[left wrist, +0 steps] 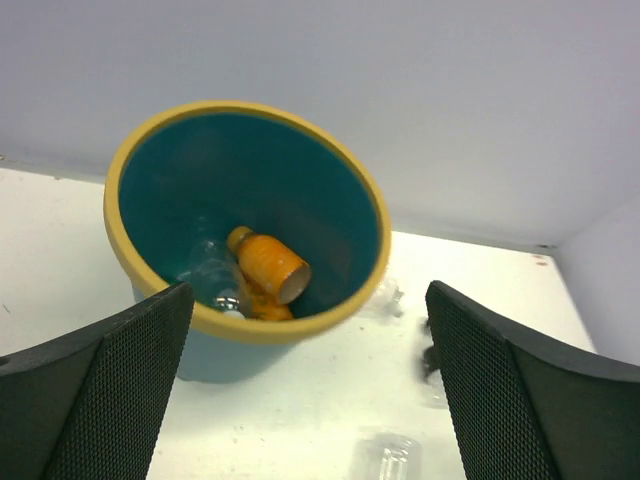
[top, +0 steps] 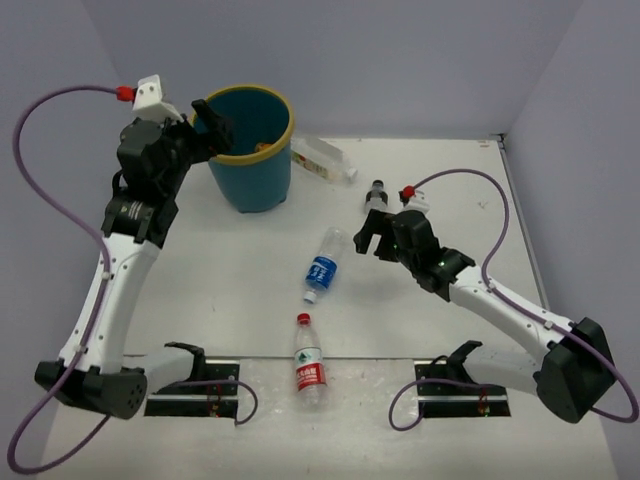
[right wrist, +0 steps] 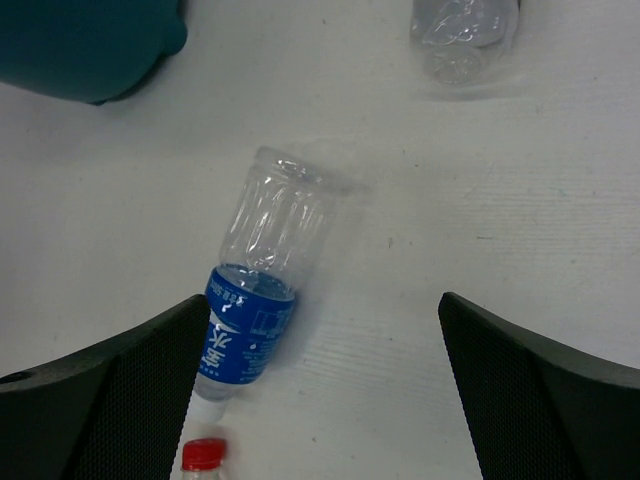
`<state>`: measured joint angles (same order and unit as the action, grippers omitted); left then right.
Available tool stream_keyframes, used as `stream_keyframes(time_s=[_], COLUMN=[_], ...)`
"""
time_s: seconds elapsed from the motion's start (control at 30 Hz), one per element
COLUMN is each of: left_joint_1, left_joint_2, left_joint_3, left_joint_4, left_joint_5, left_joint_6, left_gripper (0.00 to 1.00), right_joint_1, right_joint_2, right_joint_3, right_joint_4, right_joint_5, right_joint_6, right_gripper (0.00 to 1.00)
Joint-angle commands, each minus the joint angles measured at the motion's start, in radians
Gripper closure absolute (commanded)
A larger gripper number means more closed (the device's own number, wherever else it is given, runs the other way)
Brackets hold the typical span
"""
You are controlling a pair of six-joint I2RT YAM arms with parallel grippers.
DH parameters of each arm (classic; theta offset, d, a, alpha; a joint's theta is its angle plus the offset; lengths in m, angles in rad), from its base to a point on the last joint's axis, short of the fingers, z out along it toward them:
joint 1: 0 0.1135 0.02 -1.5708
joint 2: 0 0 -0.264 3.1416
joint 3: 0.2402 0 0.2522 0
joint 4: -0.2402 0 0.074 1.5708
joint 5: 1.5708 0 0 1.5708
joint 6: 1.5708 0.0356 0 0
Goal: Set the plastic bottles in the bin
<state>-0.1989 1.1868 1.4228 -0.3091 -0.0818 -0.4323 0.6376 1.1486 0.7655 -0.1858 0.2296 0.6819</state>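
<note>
The teal bin point(top: 250, 170) with a yellow rim stands at the back left. My left gripper point(top: 215, 125) is open and empty above its left rim. In the left wrist view point(left wrist: 310, 400) the bin point(left wrist: 160, 160) holds an orange bottle point(left wrist: 268, 265) and a clear bottle point(left wrist: 212, 275). A blue-label bottle point(top: 322, 265) lies mid-table. My right gripper point(top: 372, 240) is open and empty just right of it. In the right wrist view point(right wrist: 325, 400) that bottle point(right wrist: 260, 290) lies by the left finger. A red-label bottle point(top: 309, 365) lies near the front edge, its red cap point(right wrist: 203, 455) showing.
A clear bottle point(top: 322, 158) lies right of the bin near the back wall. A dark-capped bottle point(top: 378, 190) lies just beyond my right gripper and also shows in the right wrist view point(right wrist: 465, 40). Grey walls close the back and both sides.
</note>
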Motion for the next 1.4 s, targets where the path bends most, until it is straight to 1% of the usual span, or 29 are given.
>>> stream_keyframes(time_s=[0.0,0.07,0.13,0.23,0.37,0.47,0.53,0.6,0.67,0.73,0.83,0.93,1.0,1.1,1.2,1.37], left_joint_1=[-0.004,-0.005,-0.005,-0.005,-0.005,-0.005,-0.005,-0.005,-0.005,-0.005,-0.005,-0.005,-0.006,-0.005,-0.005,-0.005], left_joint_2=[-0.189,-0.259,-0.335,-0.422,-0.543,-0.633,-0.675,-0.707,-0.711,-0.700,-0.692,-0.701,-0.737,-0.773,-0.785,-0.764], left_joint_3=[-0.253,-0.356,-0.454,-0.536,-0.581,-0.638,-0.651,-0.681,-0.688,-0.689,-0.715,-0.752,-0.787,-0.820,-0.817,-0.820], left_joint_4=[-0.065,-0.120,-0.142,-0.191,-0.275,-0.269,-0.272,-0.293,-0.312,-0.323,-0.326,-0.318,-0.299,-0.272,-0.265,-0.256], left_joint_5=[-0.003,-0.059,-0.064,-0.065,-0.073,-0.060,-0.075,-0.103,-0.131,-0.127,-0.138,-0.168,-0.197,-0.239,-0.265,-0.278], left_joint_6=[-0.116,-0.156,-0.166,-0.172,-0.180,-0.190,-0.192,-0.191,-0.194,-0.208,-0.245,-0.297,-0.333,-0.342,-0.345,-0.347], left_gripper=[0.00,0.00,0.00,0.00,0.00,0.00,0.00,0.00,0.00,0.00,0.00,0.00,0.00,0.00,0.00,0.00], right_joint_1=[0.013,0.017,0.024,0.067,0.099,0.110,0.117,0.130,0.136,0.145,0.154,0.155,0.159,0.163,0.171,0.179], right_joint_2=[0.080,0.134,0.189,0.268,0.360,0.411,0.427,0.480,0.516,0.557,0.568,0.575,0.595,0.619,0.632,0.647], right_joint_3=[0.087,0.120,0.156,0.198,0.225,0.227,0.235,0.273,0.307,0.339,0.331,0.327,0.335,0.344,0.341,0.334], right_joint_4=[0.054,0.057,0.058,0.051,0.014,0.007,-0.002,-0.018,-0.049,-0.077,-0.094,-0.097,-0.106,-0.112,-0.107,-0.096], right_joint_5=[-0.082,-0.098,-0.128,-0.132,-0.093,-0.088,-0.082,-0.068,-0.069,-0.047,-0.004,-0.001,-0.002,-0.015,-0.029,-0.038], right_joint_6=[-0.038,-0.047,-0.059,-0.065,-0.022,0.018,0.022,0.028,0.032,0.052,0.085,0.085,0.078,0.073,0.080,0.099], right_gripper=[0.01,0.01,0.01,0.01,0.01,0.01,0.01,0.01,0.01,0.01,0.02,0.04,0.06,0.07,0.10,0.15])
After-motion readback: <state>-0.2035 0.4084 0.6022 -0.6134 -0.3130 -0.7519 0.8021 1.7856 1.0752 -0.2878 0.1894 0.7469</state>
